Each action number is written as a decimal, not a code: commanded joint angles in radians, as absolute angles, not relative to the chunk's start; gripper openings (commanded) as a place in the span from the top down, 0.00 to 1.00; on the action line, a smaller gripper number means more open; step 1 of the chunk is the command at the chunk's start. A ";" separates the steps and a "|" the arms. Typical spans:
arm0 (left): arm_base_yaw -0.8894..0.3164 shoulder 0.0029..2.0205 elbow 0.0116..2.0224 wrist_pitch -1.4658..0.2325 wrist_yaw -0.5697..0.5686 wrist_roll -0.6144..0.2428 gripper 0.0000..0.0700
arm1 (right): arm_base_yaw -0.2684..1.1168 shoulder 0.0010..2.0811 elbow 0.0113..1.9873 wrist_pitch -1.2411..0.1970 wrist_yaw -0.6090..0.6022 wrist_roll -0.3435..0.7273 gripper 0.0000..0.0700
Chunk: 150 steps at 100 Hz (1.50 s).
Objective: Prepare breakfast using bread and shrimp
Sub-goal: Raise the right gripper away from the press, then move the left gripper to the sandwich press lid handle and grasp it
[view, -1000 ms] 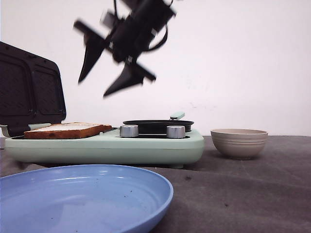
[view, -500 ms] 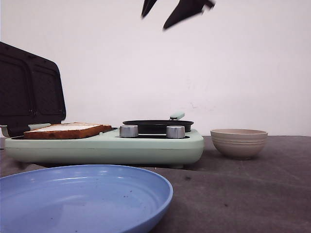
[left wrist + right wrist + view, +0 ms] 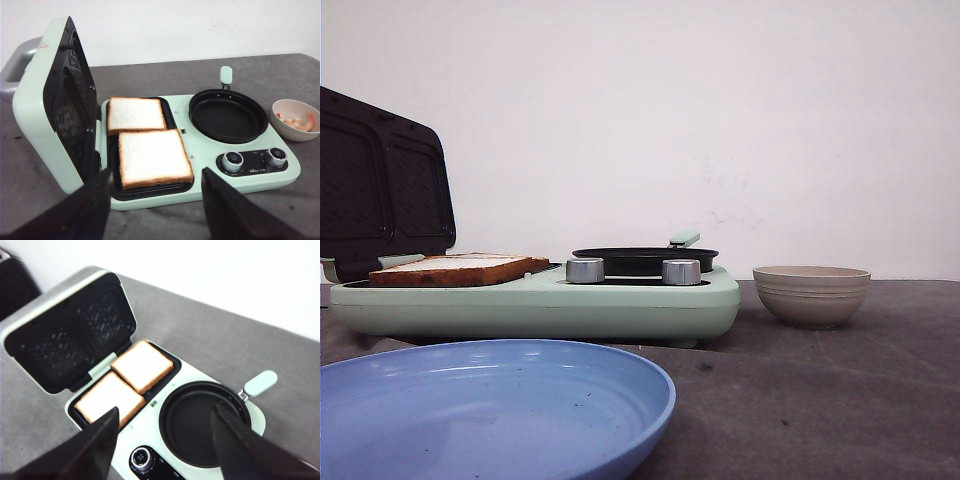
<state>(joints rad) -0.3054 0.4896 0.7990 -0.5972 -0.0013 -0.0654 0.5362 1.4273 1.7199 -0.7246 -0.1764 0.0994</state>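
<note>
We see a grey table (image 3: pixel 300 70) against a white wall (image 3: pixel 720 100). Our left gripper (image 3: pixel 155 200) and right gripper (image 3: pixel 165 440) hover high, jaws spread, empty.

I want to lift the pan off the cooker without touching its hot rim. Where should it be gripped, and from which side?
Grip the pale green handle of the black frying pan. It juts out past the breakfast maker at the rear edge, away from the knobs, with free space around it. Probably come from above, jaws closing across the handle's narrow width.
</note>
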 commanded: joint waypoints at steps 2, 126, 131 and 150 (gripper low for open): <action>-0.309 0.489 0.803 -0.588 -0.004 -0.054 0.61 | 0.543 1.383 1.652 -0.682 -0.152 0.083 0.49; -0.309 0.489 0.803 -0.614 -0.004 -0.073 0.61 | 0.586 0.691 0.444 -0.157 0.035 0.258 0.51; -0.309 0.489 0.803 -0.612 -0.004 -0.072 0.61 | 0.586 0.691 0.444 -0.158 0.033 0.258 0.51; -0.309 0.489 0.803 -0.619 -0.004 -0.099 0.61 | 0.586 0.691 0.444 -0.158 0.027 0.259 0.51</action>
<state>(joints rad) -0.3054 0.4889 0.7990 -0.6239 -0.0013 -0.0708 0.5762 0.6872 0.4400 -0.1680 0.0269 0.2440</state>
